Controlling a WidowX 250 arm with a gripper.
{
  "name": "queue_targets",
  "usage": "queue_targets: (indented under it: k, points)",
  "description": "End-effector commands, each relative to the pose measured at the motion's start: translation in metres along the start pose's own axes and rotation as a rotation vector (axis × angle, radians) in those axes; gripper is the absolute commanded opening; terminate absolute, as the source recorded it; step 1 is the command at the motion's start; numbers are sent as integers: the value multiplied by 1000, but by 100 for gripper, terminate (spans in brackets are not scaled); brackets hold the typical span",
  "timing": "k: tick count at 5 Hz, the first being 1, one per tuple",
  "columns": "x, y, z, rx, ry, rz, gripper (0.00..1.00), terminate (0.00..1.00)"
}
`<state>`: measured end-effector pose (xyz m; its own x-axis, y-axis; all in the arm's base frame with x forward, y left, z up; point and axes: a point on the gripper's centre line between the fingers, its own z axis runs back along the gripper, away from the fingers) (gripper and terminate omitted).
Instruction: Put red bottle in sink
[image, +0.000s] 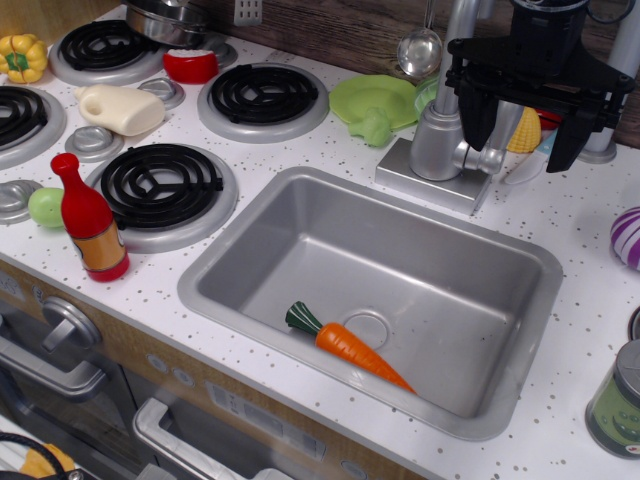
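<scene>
The red bottle (91, 220) stands upright on the white counter at the left, beside the front burner, with an orange-yellow label band. The sink (520, 262) is a silver-grey basin in the middle, with a toy carrot (352, 346) lying by its drain. My gripper (528, 128) is black, high at the top right above the faucet and behind the sink, far from the bottle. Its two fingers hang apart, open and empty.
A silver faucet (445, 120) stands behind the sink. A cream-white jug (122, 108), a red bowl (191, 66), a green ball (46, 207) and black burners (160, 185) are on the stove. A green plate (375, 100), a striped purple ball (628, 238) and a can (618, 400) are at the right.
</scene>
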<state>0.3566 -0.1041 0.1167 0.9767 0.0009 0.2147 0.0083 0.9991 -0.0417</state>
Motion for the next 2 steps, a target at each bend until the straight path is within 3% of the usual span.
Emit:
queue_targets:
  k: [1, 2]
  points:
    - [0, 0, 0, 0, 0, 0, 100, 0]
    - [-6, 38, 28, 97, 23, -30, 100, 0]
